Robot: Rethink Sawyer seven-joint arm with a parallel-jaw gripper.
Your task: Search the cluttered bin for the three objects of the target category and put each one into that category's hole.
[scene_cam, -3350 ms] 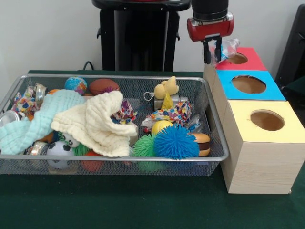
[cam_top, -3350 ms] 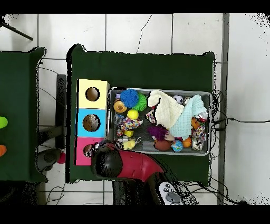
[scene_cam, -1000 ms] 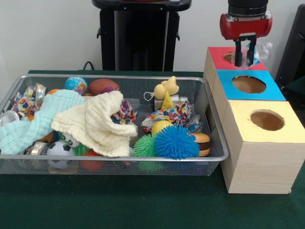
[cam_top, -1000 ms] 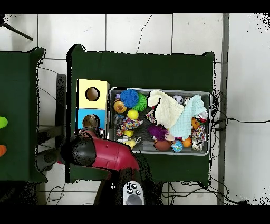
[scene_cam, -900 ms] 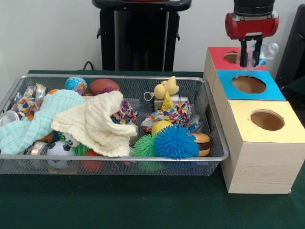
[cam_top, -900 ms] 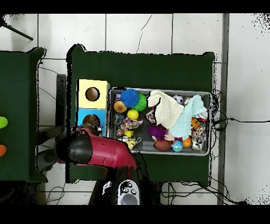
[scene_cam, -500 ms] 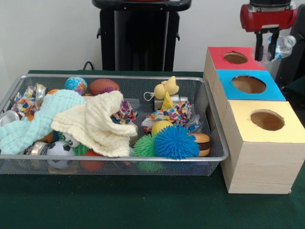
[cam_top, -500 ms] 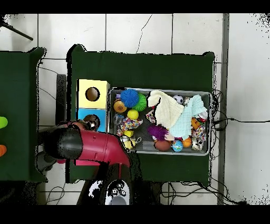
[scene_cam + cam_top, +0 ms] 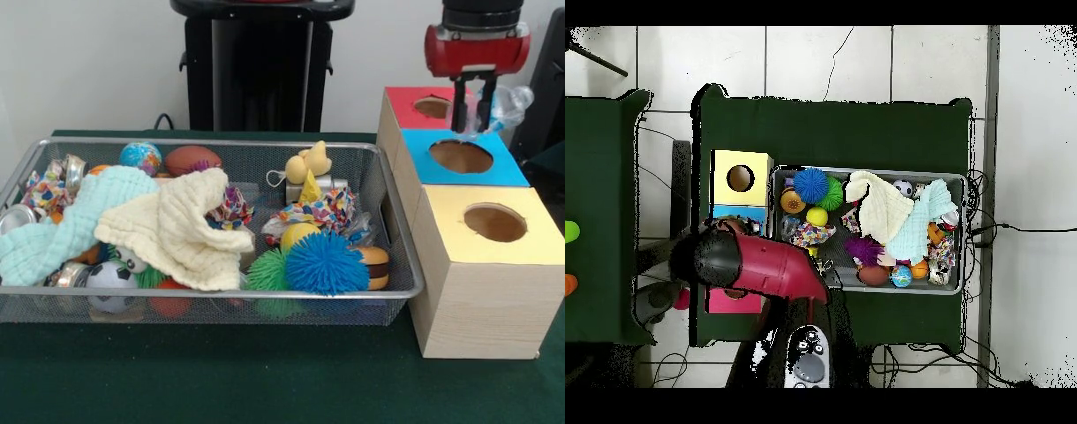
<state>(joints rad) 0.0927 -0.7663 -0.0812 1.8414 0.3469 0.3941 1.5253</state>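
The clear bottle (image 9: 501, 106) hangs pinched between the narrowly closed fingers of the pincer (image 9: 472, 117), right of the hole (image 9: 433, 108) in the red box (image 9: 408, 95). Shift it left until centred over the opening, then release (judging only by the front view). Overhead, the arm (image 9: 755, 270) hides bottle, pincer and hole.

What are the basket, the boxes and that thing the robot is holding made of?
Basket: silvery metal wire mesh with a thick rim. Boxes: pale wood by the grain, tops painted or papered red, blue, yellow. The held bottle: clear, crinkled, probably thin plastic.
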